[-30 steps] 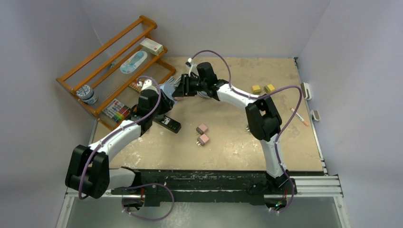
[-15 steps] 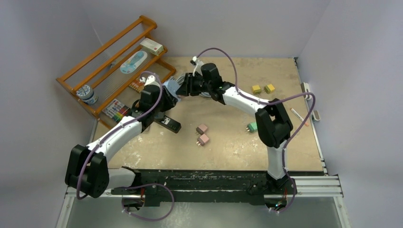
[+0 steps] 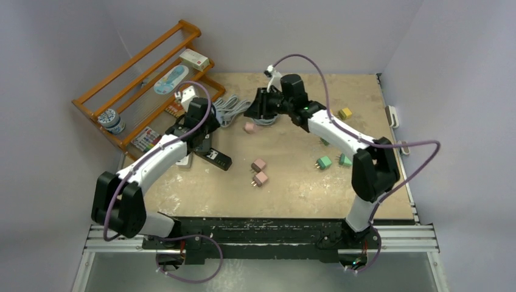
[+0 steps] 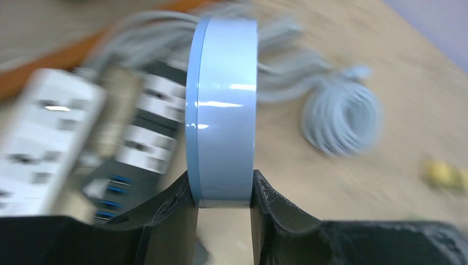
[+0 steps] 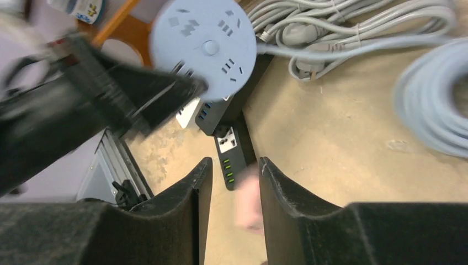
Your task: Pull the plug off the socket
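Plug (image 3: 249, 127) has come free, well apart from socket (image 4: 222, 110) rim.

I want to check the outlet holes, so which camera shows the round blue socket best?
The right wrist view: the round blue socket faces it, with its holes plain. The left wrist view shows only its rim, clamped in the left gripper. In the top view I cannot pick it out near the left arm.

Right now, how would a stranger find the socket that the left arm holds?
Look beside the wooden rack, far left. The left end effector pinches the socket: round and pale blue, whereas the neighbouring strips are long, white or black.
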You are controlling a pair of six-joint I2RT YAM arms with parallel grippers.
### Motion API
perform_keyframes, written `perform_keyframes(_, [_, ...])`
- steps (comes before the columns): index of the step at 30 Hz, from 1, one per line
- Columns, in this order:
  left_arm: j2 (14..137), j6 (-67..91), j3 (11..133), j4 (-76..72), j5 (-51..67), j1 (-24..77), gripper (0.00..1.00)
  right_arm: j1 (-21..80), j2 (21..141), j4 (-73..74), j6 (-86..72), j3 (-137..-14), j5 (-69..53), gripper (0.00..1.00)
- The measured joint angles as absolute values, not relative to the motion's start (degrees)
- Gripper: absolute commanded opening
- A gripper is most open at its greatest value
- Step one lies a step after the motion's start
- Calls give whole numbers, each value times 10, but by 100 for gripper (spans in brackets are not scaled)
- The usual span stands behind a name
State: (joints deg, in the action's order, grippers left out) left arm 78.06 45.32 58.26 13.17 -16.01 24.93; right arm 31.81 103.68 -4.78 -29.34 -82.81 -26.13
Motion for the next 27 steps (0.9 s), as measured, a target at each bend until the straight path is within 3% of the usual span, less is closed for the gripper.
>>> perform_keyframes(3, [830, 476, 583, 170, -269, 203, 0, 306, 987, 14, -273, -828, -244, 0])
perform_keyframes(9, [854, 491, 604, 196, -345, 199, 0, 320, 952, 51, -232, -875, -192, 0])
perform_keyframes(27, [824, 404, 554, 136, -321, 197, 0, 266, 1008, 44, -231, -614, -256, 1])
